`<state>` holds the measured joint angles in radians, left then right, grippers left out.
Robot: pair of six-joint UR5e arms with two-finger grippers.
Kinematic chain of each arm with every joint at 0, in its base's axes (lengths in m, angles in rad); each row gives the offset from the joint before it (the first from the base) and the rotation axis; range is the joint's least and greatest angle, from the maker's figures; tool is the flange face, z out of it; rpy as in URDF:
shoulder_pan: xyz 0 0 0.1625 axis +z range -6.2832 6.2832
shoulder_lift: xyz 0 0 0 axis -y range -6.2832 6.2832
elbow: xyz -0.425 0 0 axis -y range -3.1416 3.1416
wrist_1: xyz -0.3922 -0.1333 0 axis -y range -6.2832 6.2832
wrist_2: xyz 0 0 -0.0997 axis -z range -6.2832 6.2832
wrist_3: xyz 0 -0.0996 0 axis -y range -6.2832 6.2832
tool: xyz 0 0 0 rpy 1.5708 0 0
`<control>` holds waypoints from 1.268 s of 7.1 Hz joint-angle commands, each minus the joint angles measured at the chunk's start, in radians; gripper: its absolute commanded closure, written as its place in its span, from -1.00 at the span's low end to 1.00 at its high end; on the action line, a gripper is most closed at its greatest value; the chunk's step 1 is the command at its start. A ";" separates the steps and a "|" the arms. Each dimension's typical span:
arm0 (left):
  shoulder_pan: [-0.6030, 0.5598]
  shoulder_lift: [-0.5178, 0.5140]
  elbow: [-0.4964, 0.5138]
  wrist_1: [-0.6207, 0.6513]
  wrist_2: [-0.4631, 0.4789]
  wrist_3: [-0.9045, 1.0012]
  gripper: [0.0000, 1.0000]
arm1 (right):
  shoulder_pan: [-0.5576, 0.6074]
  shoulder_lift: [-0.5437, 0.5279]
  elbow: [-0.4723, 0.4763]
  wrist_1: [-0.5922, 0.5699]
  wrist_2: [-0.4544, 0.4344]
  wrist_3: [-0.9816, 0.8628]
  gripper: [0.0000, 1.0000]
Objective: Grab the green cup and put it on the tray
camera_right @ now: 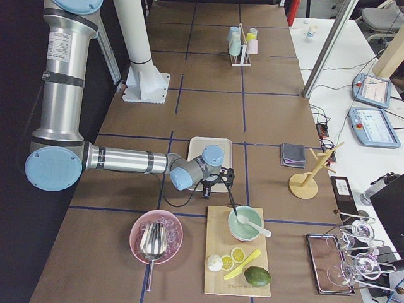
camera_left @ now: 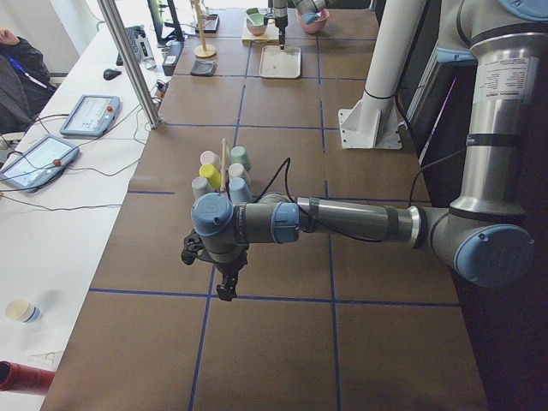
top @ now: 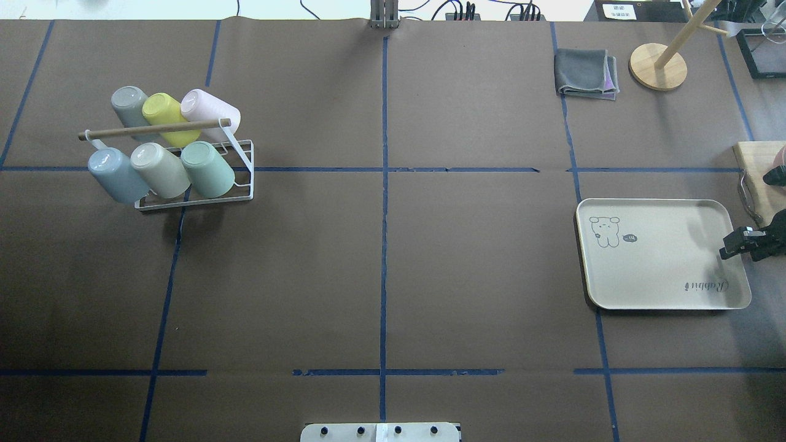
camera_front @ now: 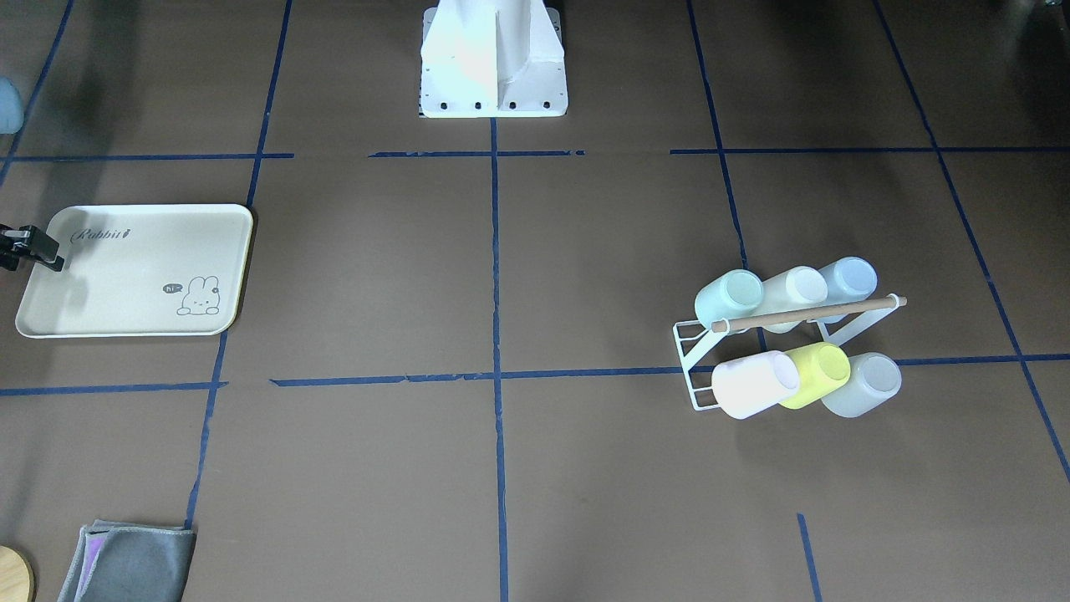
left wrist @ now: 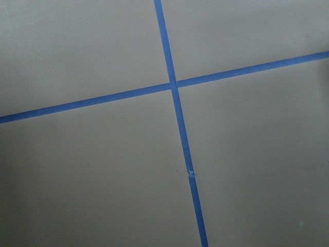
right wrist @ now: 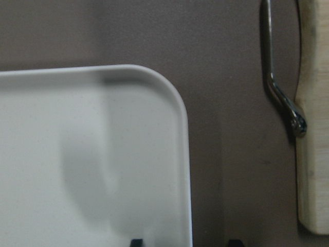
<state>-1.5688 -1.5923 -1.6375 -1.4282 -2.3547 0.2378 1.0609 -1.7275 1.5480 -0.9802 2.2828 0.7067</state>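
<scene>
Green cup [top: 209, 169]: on rack [top: 156, 129] for storage, far from both jaws
Right jaws: wide, above tray [top: 663, 270] rim
Left jaws: cannot tell

Left end effector [camera_left: 226, 291]: shows only in exterior left view, small and dark; finger spacing unreadable. Its wrist view has no fingers in frame, just table [left wrist: 247, 170] and tape.

Right end effector [top: 728, 244]: arm cut by overhead view's right edge. Wrist view catches only two dark fingertips [right wrist: 136, 242] at bottom edge, apart, tray [right wrist: 77, 154] rim between them.

Tray: cut by left and bottom edges there; partly hidden behind right wrist in exterior right view.

Green cup [top: 207, 169]: mouth out of sight; too small in exterior right view to pick out.

Cutting board [right wrist: 313, 154]: cut by right edge.
</scene>
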 commanded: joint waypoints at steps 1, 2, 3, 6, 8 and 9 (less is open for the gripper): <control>0.000 0.000 -0.001 0.000 0.000 0.000 -1.00 | 0.001 -0.007 0.004 0.000 0.001 -0.001 0.77; 0.001 -0.001 0.001 0.000 0.000 0.000 -1.00 | 0.002 -0.007 0.007 0.002 0.003 -0.003 1.00; 0.001 -0.003 -0.001 0.000 0.000 0.000 -1.00 | 0.002 -0.007 0.007 0.002 0.003 -0.003 1.00; 0.000 -0.005 -0.001 0.000 0.000 0.000 -1.00 | 0.008 -0.017 0.073 0.000 0.010 0.000 1.00; 0.001 -0.006 -0.002 0.000 0.002 -0.003 -1.00 | 0.095 -0.018 0.139 0.000 0.106 0.004 1.00; 0.001 -0.008 -0.008 0.000 0.000 -0.030 -1.00 | 0.122 -0.012 0.159 -0.001 0.127 0.007 1.00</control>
<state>-1.5684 -1.5984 -1.6414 -1.4281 -2.3540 0.2286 1.1443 -1.7456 1.6804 -0.9809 2.3713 0.7106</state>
